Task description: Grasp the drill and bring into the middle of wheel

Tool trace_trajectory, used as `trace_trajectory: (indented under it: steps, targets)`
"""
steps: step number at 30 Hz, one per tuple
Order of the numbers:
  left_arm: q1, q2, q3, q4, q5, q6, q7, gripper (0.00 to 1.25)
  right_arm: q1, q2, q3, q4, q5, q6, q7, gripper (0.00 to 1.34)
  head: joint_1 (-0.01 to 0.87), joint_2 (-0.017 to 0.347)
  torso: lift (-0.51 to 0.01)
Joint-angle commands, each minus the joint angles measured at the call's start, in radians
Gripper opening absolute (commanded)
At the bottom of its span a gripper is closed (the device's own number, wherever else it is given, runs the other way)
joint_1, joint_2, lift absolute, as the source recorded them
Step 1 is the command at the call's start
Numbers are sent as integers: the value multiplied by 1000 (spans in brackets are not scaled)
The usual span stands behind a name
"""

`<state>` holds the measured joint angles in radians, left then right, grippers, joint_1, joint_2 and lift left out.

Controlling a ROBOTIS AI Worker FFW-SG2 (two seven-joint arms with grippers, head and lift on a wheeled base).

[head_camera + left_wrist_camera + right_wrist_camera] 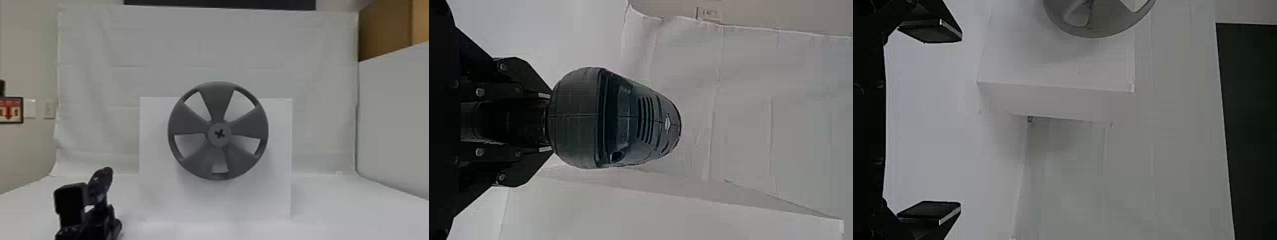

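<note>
Two black fingers (524, 80) of the left claw (102, 209) are clamped on the dark drill (100, 183), in the lower left of the head view. Past their tips, in the left wrist view, the drill's rounded body sticks out, with a row of vent slots. The right claw (960, 120) has its fingers spread wide apart with a gap between them, in the right wrist view.

Up and to the right of the drill, well apart from it, the gray wheel (217, 99) stands upright in the middle of the head view, its hub marked by a dark star-shaped hole. Behind it is a white box (156, 194) on the pale counter (338, 207). Farther back hangs a light sheet (191, 38); a framed sign (9, 110) sits at the left edge.
</note>
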<state>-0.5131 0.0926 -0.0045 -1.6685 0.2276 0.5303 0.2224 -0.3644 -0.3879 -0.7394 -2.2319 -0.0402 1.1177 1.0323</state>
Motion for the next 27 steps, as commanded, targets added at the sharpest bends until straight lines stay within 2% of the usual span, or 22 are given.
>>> trace_trajectory:
  steps: [1,8,15,19,27]
  targets:
    - [19,10,-2,-63,15,11,-3,23,-1,0,0,0,-3,1,0,1226,0,0,-406]
    - [59,24,-11,-192,18,51,-14,23,-2,4,-5,0,-3,-1,0,1226,0,0,-406]
    - [99,68,-34,-341,21,120,-44,23,-1,6,-21,0,-9,1,0,1226,0,0,-406]
    - [107,75,-25,-428,24,217,-95,23,-1,6,-32,-6,-12,5,0,1226,0,0,-406]
    - [114,87,-38,-574,61,362,-112,23,-2,6,-37,-8,-10,7,0,1226,0,0,-406]
